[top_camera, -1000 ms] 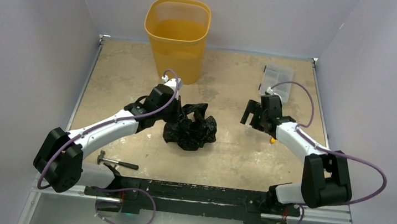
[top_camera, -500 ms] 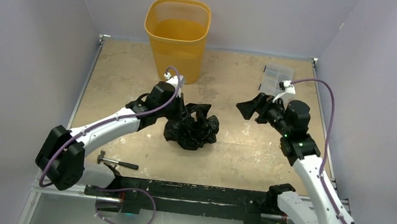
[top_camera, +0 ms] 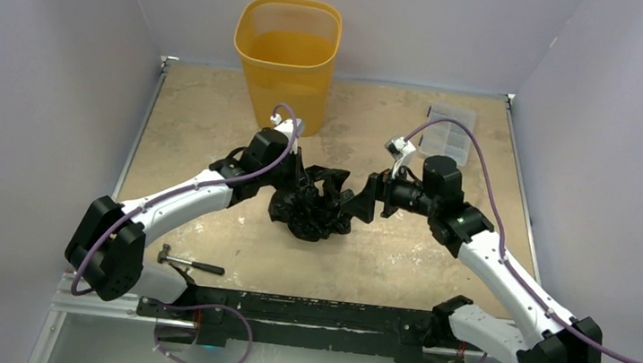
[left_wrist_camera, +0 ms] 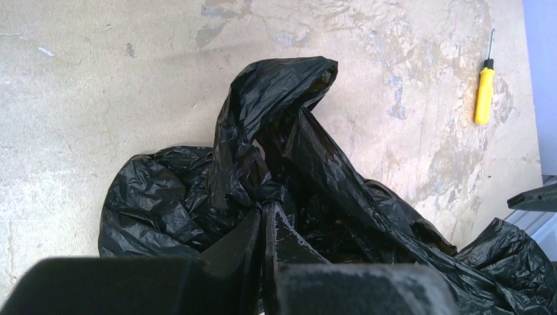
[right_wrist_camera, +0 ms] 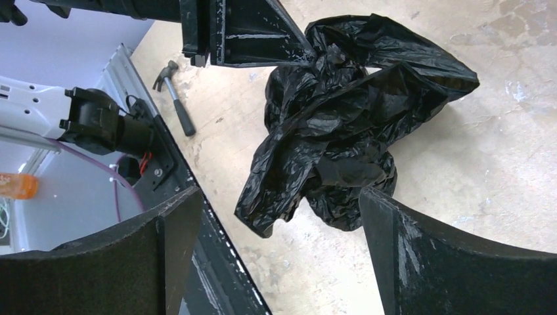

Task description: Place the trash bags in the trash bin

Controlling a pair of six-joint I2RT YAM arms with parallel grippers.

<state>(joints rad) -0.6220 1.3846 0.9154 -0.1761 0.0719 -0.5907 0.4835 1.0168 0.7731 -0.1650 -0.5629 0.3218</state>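
Black bag (top_camera: 313, 208) lies crumpled on the bench (top_camera: 199, 115), well short of the orange bin (top_camera: 287, 47). The left gripper (left_wrist_camera: 263, 220) pinches a top fold, likely the lifting hold. The right gripper (right_wrist_camera: 282, 223), spread wide, faces the bag's side — apparently lined up for a second grip.

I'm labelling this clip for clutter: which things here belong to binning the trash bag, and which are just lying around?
Job in hand: black trash bag; orange bin; left gripper, shut on the bag; right gripper, open, facing it.

Lying about: hammer; yellow screwdriver; clear plastic box.
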